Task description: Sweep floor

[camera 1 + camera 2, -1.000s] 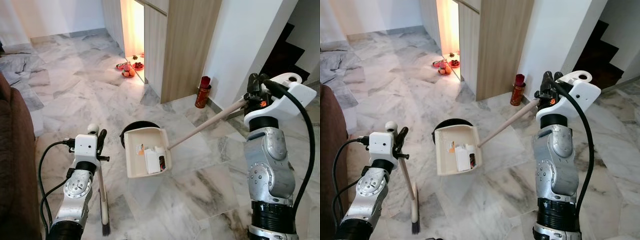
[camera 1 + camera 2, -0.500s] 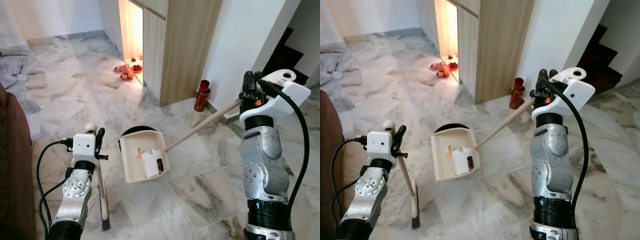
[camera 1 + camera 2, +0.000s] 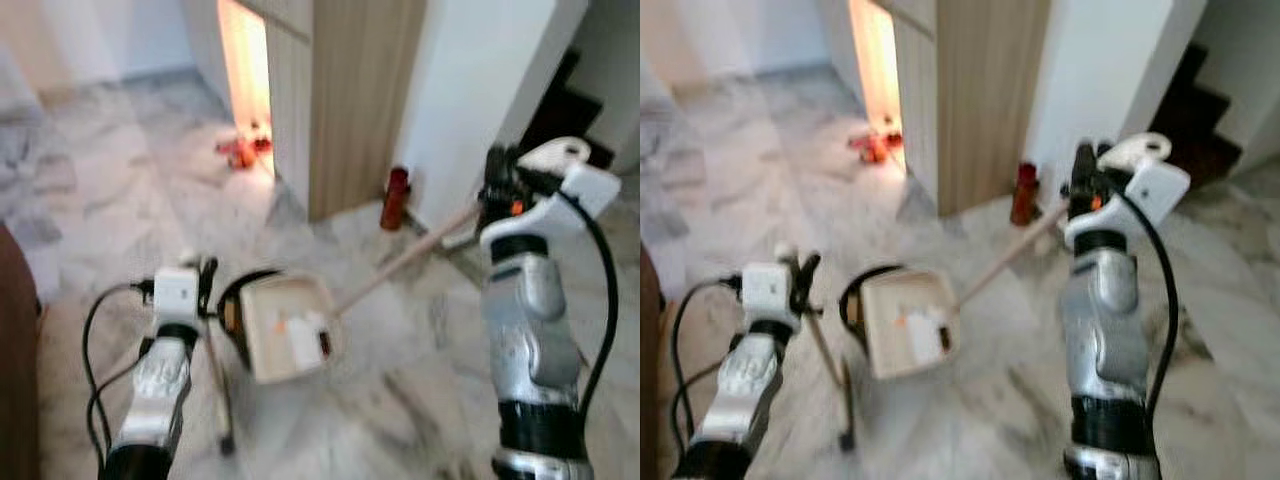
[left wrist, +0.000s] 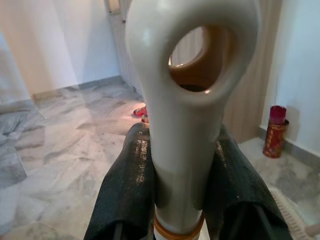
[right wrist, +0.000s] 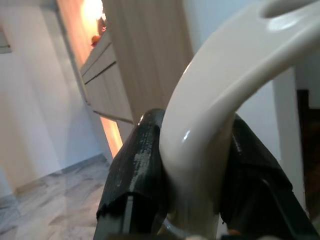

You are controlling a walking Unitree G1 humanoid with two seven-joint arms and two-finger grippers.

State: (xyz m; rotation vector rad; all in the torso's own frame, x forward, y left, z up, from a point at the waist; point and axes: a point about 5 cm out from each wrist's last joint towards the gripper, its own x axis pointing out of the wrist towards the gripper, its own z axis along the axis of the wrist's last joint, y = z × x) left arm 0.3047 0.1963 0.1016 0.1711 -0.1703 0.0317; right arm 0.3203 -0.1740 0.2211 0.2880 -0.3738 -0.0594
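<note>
Nearest the robot, the left pincer (image 4: 180,175) is clamped on the looped top of the broom (image 3: 215,385), whose brush end rests on the marble floor (image 3: 400,390) just left of the dustpan (image 3: 290,330). The right pincer (image 5: 192,170) is clamped on the curved handle end of the dustpan's long pole (image 3: 405,258), which slants up and to the right from the dustpan. The dustpan holds a few bits of litter and hangs over a dark round bin (image 3: 235,300).

Since half a second ago the whole head picture has blurred and shifted, so the camera is moving; the tools sit much as before. I judge the robot is stepping on to dump or sweep.

The wrist views show both grips sharply. Beyond the dustpan stands a red canister (image 3: 397,198) by the wooden cabinet (image 3: 345,100).
</note>
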